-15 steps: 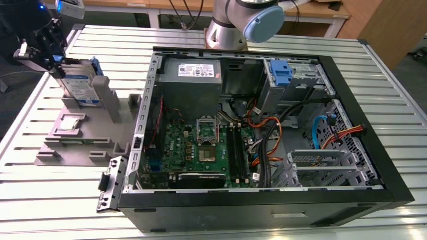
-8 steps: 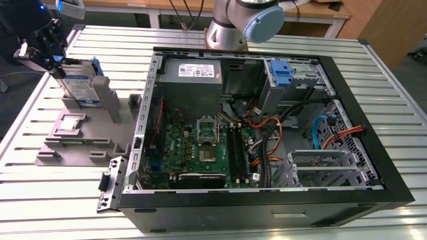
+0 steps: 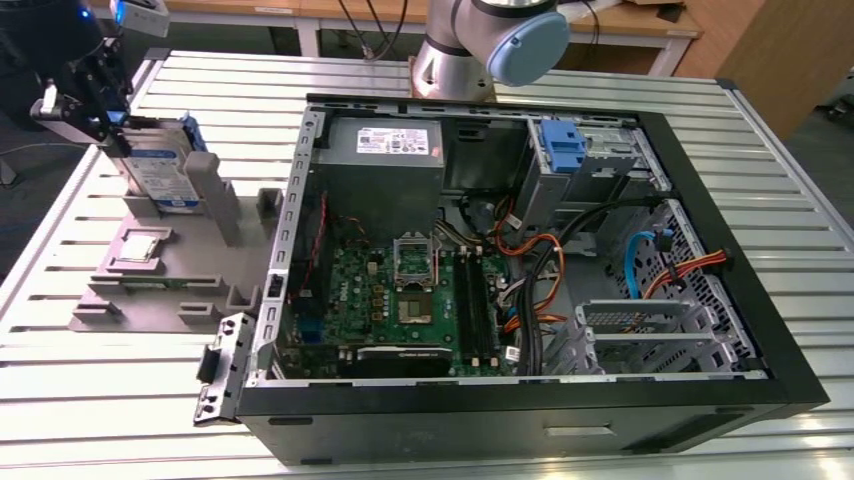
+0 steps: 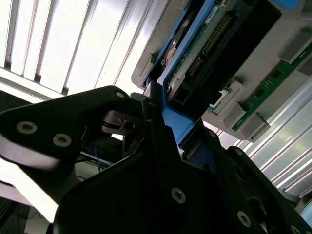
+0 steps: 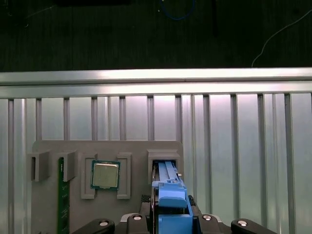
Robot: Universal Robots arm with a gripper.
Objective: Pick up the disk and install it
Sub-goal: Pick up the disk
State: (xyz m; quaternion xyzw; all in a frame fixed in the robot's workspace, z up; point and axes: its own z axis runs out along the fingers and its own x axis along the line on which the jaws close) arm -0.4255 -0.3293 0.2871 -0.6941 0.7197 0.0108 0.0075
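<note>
We see the gripper (image 3: 104, 120) with its fingers (image 4: 148, 107) pinching the blue edge of the disk (image 3: 167, 160), which stands upright in a slot of the grey holder (image 3: 200, 300), beside the open computer (image 3: 534, 425). The exterior view shows the disk's white-and-blue label (image 3: 156, 182) and a white sticker (image 3: 396, 141) on the grey box (image 3: 374, 175), but we cannot read them. The first wrist view shows a square chip (image 5: 106, 175) in the holder.

Computer case (image 3: 534, 425): on the table (image 3: 107, 400).
Holder (image 3: 147, 290): just beside the case, at the exterior view's left.
Disk (image 3: 163, 175): upright in the holder.
</note>
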